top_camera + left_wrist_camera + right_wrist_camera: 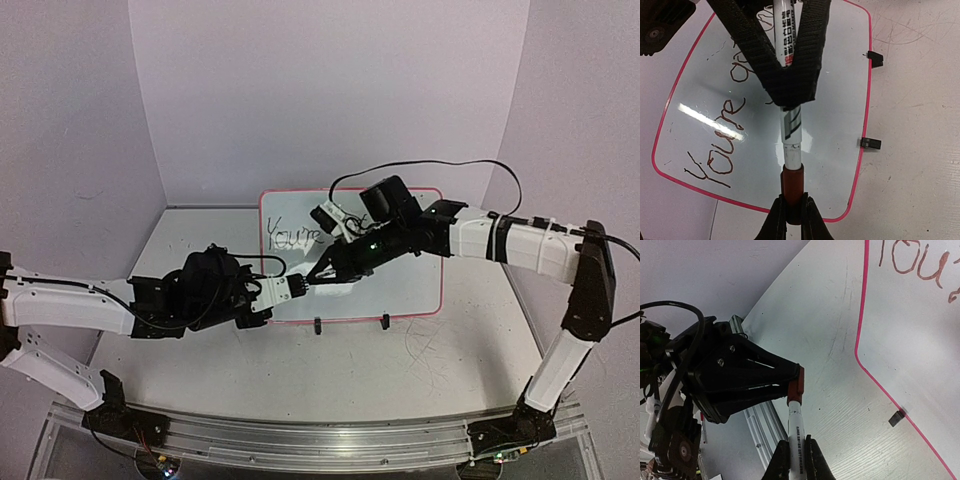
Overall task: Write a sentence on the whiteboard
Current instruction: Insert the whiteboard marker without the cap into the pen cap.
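Partly, the thin dark handwritten sentence hides behind the black right gripper past "You're". The glossy white, red-framed rectangular whiteboard lies mid-table, long axis 9 to 3 o'clock. That gripper pinches the white cylindrical marker barrel; the black left gripper clamps its red cap at 6 o'clock.

A: Where's the marker?
B: Over the whiteboard's lower left, inside its pink frame. Right gripper pinches the white barrel; left gripper clamps the red cap.
A: The sentence?
B: Only its start, at the whiteboard's top; 2 black clip feet on its edge.
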Controlling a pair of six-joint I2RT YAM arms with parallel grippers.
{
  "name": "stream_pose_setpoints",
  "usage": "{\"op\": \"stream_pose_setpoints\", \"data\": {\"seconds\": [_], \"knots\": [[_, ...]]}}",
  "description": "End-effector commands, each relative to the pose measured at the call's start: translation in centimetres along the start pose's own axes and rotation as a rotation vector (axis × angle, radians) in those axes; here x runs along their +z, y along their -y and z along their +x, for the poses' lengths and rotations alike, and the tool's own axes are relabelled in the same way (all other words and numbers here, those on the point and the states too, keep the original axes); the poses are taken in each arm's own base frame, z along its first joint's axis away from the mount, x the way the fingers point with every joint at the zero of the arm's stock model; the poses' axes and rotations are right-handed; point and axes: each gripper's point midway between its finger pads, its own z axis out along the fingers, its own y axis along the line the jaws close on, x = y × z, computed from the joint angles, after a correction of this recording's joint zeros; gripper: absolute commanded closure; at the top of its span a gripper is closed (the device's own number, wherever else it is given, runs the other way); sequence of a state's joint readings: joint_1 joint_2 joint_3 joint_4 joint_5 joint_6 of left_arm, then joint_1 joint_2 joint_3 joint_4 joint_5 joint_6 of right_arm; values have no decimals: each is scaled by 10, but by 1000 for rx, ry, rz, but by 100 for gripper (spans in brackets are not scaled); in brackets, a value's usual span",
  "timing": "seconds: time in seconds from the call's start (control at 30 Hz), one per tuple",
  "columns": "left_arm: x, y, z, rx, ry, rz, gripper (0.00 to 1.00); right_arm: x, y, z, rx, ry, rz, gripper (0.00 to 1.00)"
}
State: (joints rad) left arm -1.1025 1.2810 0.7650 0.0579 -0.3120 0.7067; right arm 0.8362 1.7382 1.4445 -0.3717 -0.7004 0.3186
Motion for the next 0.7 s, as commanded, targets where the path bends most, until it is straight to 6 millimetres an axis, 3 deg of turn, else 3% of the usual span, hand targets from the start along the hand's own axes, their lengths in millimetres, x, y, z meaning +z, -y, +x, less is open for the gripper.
{"op": "stream_pose_setpoints", "data": {"seconds": [0.0, 0.37, 0.67], "knots": [[-4, -16, -36, -25, 53, -10, 100, 15, -5, -5, 16, -40, 80, 100], [-2, -17, -62, -4, 29, -42, 100, 57, -27, 15, 93, -124, -39, 100], [-17, -18, -70, 63, 19, -211, 100, 64, -36, 18, 209, -110, -139, 100]]}}
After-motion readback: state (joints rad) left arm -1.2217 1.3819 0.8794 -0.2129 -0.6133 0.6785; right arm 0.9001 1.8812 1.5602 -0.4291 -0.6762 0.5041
